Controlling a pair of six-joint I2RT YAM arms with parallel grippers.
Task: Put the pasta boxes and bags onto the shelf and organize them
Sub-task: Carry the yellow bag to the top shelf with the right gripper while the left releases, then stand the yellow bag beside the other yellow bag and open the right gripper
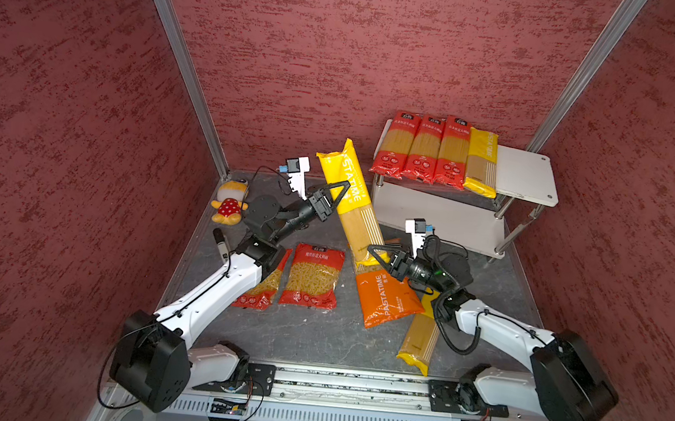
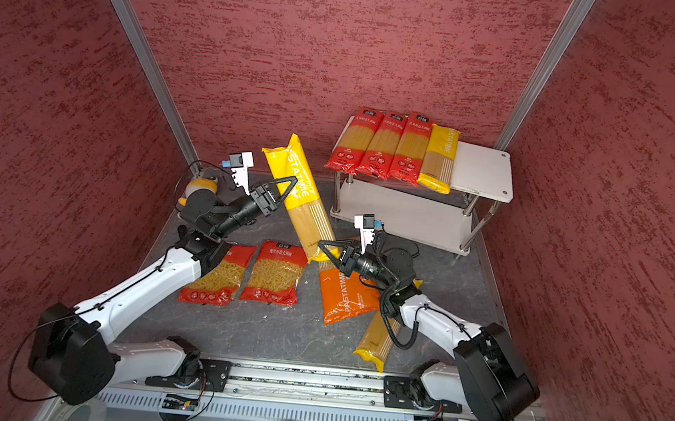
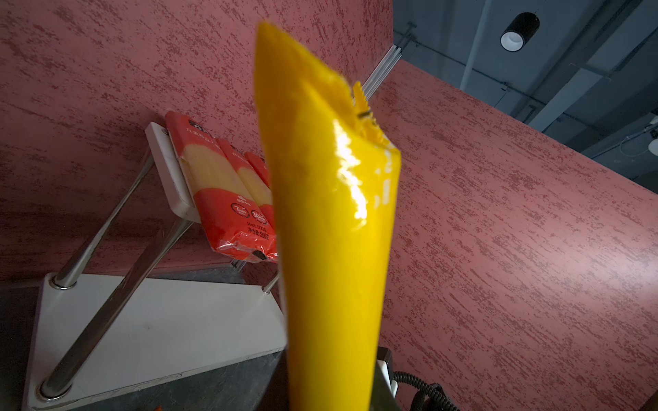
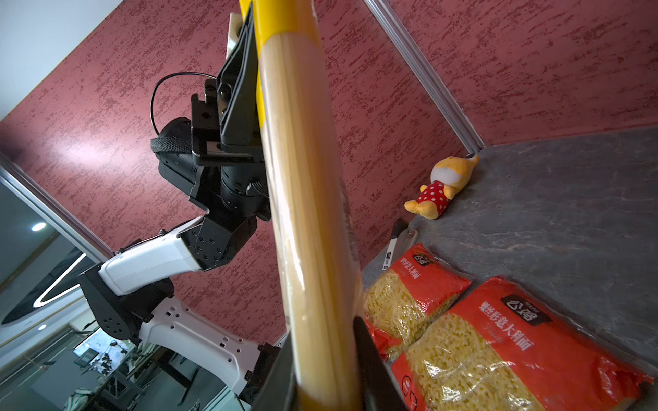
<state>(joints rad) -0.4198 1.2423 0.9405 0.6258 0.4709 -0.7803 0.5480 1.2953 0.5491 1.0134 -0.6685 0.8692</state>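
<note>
Firmly gripping the long yellow PASTATIME bag (image 1: 354,204), with the left gripper (image 1: 343,188) closed across its glossy printed half and the right gripper (image 1: 374,253) closed on its clear end of straight strands. Reaching inward from the table's (image 1: 316,336) near edge, elbows bent, holding it steeply tilted over the middle. At the far right corner, leaving open white board on the shelf's (image 1: 526,174) top tier, right of three red spaghetti bags (image 1: 421,149) and one yellow bag (image 1: 481,162) lying edge to edge.

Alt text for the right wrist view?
A long yellow spaghetti bag fills the foreground, right jaws closed on its near end, left jaws clamping it farther along. Two red pasta bags and a plush toy lie on the grey floor.
</note>
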